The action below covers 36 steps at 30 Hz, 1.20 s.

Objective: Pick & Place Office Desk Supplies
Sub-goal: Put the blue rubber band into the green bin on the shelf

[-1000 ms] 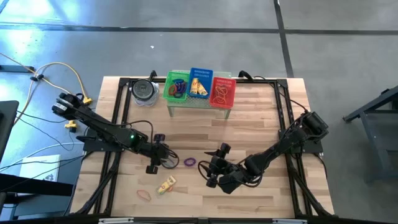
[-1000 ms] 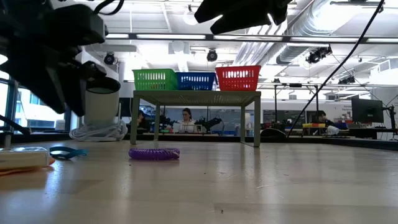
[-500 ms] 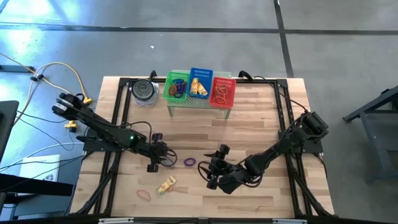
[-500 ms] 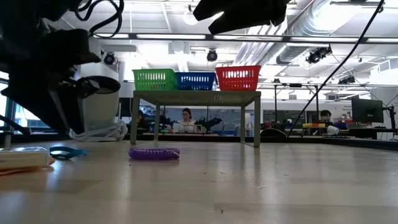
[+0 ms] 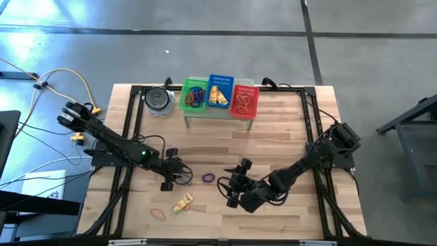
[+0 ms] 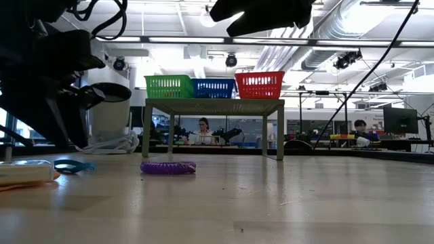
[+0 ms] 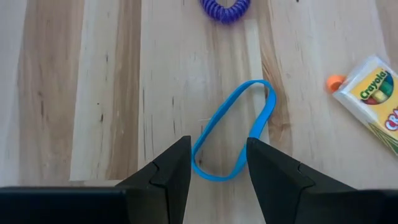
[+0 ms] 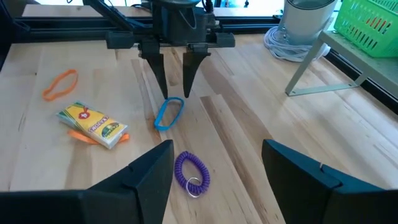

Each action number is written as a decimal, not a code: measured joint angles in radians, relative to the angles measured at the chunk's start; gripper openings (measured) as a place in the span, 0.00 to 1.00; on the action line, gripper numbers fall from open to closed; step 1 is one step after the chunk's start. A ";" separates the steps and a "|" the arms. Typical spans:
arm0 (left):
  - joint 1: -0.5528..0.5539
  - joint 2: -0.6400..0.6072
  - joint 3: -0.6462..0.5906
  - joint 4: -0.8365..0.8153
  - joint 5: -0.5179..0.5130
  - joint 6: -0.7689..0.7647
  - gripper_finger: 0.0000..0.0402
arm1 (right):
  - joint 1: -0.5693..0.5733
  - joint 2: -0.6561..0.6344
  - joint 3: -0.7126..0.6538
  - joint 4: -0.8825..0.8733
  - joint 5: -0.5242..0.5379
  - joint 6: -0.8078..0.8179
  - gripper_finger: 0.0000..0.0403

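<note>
At the lower centre of the left wrist view, a blue band loop [image 7: 231, 130] is seen flat on the wooden table [image 7: 93, 93], its near end between the parted, empty fingers of the left gripper [image 7: 217, 163]. A purple coil loop [image 7: 225, 9] lies at the top edge, a yellow crayon box [image 7: 373, 99] at the right. Lower centre-right in the high view, the right gripper [image 5: 235, 183] is held open and empty near the coil.
</note>
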 joint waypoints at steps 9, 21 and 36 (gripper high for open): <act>0.000 0.000 0.000 -0.001 -0.013 -0.005 0.37 | 0.000 0.000 0.000 0.003 0.000 0.000 0.58; 0.000 0.000 -0.047 0.030 -0.016 0.022 0.37 | -0.002 0.000 0.000 0.004 -0.004 0.000 0.58; 0.040 0.000 -0.126 0.136 -0.017 -0.004 0.37 | 0.000 -0.001 0.000 0.006 -0.004 0.000 0.58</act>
